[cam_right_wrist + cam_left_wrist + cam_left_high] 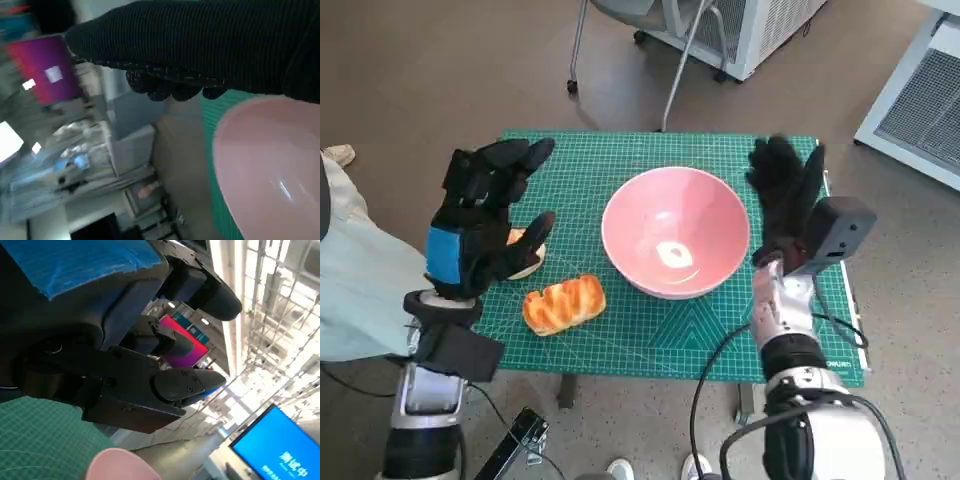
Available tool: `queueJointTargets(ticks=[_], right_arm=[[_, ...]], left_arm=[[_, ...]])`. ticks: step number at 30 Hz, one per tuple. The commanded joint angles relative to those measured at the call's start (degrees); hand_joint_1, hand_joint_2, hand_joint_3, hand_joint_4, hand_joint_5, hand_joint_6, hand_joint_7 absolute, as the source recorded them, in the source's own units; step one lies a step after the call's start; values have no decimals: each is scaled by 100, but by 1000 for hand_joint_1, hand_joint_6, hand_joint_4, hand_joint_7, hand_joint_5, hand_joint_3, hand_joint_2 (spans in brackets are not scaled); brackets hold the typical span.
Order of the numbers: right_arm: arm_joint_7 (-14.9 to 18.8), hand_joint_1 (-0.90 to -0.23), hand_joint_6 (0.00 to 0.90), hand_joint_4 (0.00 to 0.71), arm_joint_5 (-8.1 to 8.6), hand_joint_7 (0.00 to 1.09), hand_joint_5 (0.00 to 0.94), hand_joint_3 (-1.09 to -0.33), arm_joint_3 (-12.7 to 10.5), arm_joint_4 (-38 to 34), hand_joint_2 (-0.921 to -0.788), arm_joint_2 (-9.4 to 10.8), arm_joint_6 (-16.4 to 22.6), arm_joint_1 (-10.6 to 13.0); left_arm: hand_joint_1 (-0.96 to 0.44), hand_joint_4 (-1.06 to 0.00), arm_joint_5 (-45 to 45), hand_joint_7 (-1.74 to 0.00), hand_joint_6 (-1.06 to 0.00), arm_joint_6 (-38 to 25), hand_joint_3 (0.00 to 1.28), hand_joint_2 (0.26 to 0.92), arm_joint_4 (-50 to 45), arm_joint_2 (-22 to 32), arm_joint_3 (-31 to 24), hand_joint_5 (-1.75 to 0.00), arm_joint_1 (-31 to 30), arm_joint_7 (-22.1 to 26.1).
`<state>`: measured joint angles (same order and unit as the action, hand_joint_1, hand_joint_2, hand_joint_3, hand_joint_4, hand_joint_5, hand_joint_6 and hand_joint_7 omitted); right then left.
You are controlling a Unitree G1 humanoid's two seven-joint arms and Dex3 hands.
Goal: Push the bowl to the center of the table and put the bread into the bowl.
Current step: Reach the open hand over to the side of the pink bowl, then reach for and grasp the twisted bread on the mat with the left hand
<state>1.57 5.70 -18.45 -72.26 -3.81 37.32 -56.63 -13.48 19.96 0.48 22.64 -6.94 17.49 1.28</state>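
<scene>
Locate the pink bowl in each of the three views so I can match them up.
Head view: pink bowl sits mid-table, between the hands.
Left wrist view: only a rim sliver at the bottom edge.
Right wrist view: fills the lower right, under the right hand.
Shared landmark: green mat.

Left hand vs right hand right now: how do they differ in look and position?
The left hand is black with blue tape on its back; the right hand wears a black knitted glove. The left hand hangs over the green mat's left side above the small round bun; the right hand stands beside the pink bowl's right rim. Both hold nothing, fingers spread.
</scene>
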Motion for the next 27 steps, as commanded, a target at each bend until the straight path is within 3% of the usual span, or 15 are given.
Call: queueJointTargets(ticks=[1,4,8,13,19,27], right_arm=[[526,-421,261,468,-163,703,14,-671,275,288,-910,-155,675,174],[859,-431,244,467,-154,723,10,-642,393,539,-915,-231,1136,261],[987,-442,235,459,-277,749,3,-620,587,860,-918,-344,1718,386],[998,-452,237,464,-399,791,4,-618,793,1370,-916,-449,2292,601],[966,-472,199,471,-461,855,7,-600,927,1710,-920,-522,2444,745],[1035,-467,174,466,-350,899,3,-603,1065,2023,-921,-542,2276,914]], left_arm=[[-87,-210,110,-867,-123,-311,370,793,-408,367,-75,-532,-112,452],[-58,-224,80,-790,-136,-671,280,777,-705,657,-96,-446,-160,842],[-22,-272,-1,-627,-191,-1479,132,779,-1315,1124,-107,-257,-274,1530],[45,-248,-369,-259,-284,-3076,29,777,-2398,1772,34,-51,-456,2575],[56,-185,-981,-74,-301,-4496,3,770,-3236,2204,394,-5,-512,3394],[-12,-206,-1470,-28,-302,-5117,1,770,-3771,2171,787,-12,-817,3602]])
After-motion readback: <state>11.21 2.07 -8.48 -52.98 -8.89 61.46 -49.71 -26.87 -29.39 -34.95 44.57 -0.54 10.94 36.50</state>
